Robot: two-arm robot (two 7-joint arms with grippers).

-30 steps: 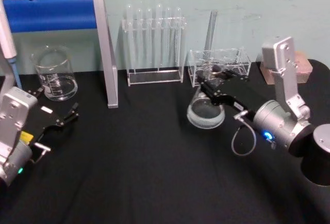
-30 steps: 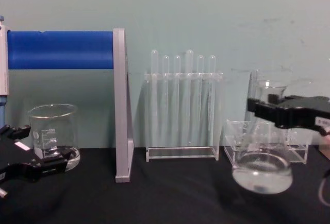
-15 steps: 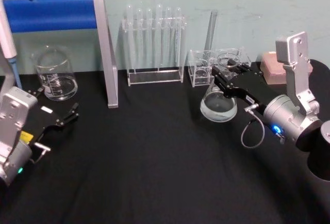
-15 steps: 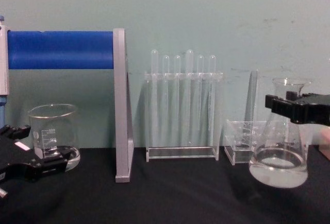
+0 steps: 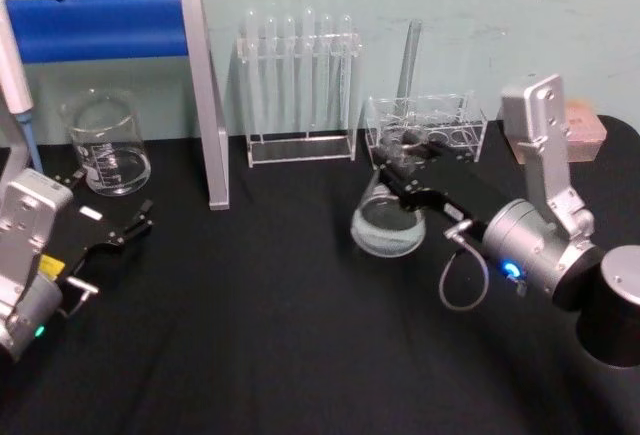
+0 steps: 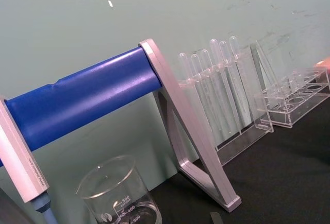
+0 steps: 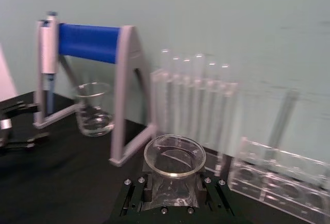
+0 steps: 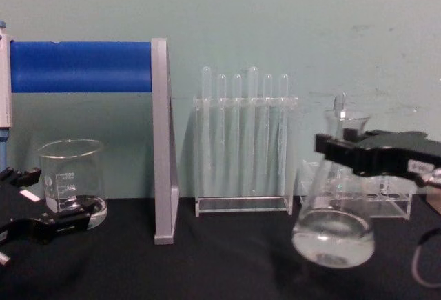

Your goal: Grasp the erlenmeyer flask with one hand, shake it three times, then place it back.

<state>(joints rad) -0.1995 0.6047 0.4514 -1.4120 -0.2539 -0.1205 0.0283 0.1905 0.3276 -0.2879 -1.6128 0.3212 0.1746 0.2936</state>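
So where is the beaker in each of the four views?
Head view: beaker at far left, beneath the blue bar.
Left wrist view: beaker beneath the blue bar.
Right wrist view: beaker beneath the blue bar.
Chest view: beaker at lower left, beneath the blue bar.
Shared landmark: the blue bar.

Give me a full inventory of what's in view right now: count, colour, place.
erlenmeyer flask: one, clear, clear liquid inside, tilted, right of centre
beaker: one, clear, back left
test tube rack: one, clear, six tubes, back centre
low rack: one, clear, back right
tall glass tube: one, clear, standing in the low rack
stand: one, blue bar, grey legs, back left
pipette: one, white and blue, stand's left end
block: one, pinkish, far right
table: one, black
left pincer: black, open, front left
right pincer: black, shut on the flask's neck
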